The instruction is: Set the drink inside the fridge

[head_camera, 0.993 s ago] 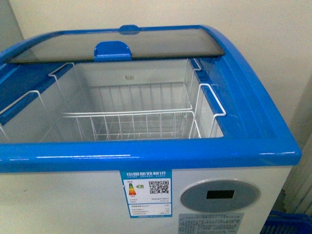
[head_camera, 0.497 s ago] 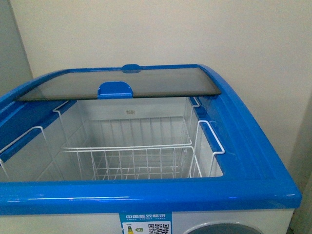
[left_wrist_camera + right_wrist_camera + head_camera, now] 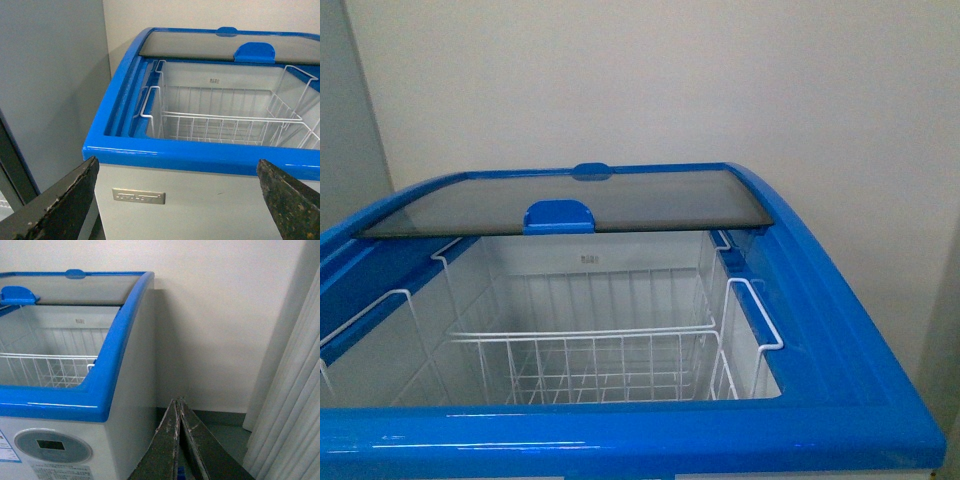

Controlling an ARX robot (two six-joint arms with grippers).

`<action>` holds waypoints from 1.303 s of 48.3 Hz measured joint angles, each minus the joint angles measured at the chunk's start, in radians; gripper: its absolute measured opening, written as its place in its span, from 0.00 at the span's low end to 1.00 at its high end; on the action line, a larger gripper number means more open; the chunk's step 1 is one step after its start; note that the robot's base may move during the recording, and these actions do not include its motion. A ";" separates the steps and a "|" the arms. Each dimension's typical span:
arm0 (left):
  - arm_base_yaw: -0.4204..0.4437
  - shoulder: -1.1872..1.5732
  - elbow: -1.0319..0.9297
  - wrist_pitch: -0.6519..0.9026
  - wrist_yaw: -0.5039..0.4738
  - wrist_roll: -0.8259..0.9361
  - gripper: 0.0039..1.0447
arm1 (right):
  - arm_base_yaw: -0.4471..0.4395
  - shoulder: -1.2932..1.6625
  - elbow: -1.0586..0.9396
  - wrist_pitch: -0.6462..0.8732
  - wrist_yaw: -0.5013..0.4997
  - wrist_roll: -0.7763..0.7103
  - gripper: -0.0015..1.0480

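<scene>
The chest freezer [image 3: 840,330] stands with its glass sliding lid [image 3: 570,200] pushed to the back, so the wire basket [image 3: 590,360] inside is exposed and ready to take something from above. The left gripper [image 3: 175,200] has its fingers [image 3: 60,205] spread wide with nothing between them, the freezer's blue front rim beyond their tips. The right gripper [image 3: 178,440] has its fingers [image 3: 162,450] pressed together, holding nothing visible, with the freezer's side just beside them. The drink appears in no view, so it probably has yet to be fetched.
</scene>
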 joint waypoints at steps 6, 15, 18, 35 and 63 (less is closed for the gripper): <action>0.000 0.000 0.000 0.000 0.000 0.000 0.92 | 0.000 -0.015 -0.012 0.004 0.000 0.000 0.03; 0.000 0.000 0.000 0.000 0.000 0.000 0.92 | 0.000 -0.045 -0.040 0.010 -0.001 0.000 0.03; 0.000 0.000 0.000 0.000 0.000 0.000 0.92 | 0.000 -0.060 -0.041 0.012 0.002 0.000 0.03; 0.000 0.000 0.000 0.000 0.000 0.000 0.92 | 0.000 -0.067 -0.041 0.012 0.000 0.000 0.12; 0.000 0.000 0.000 0.000 0.000 0.000 0.92 | 0.000 -0.067 -0.041 0.012 0.000 0.000 0.93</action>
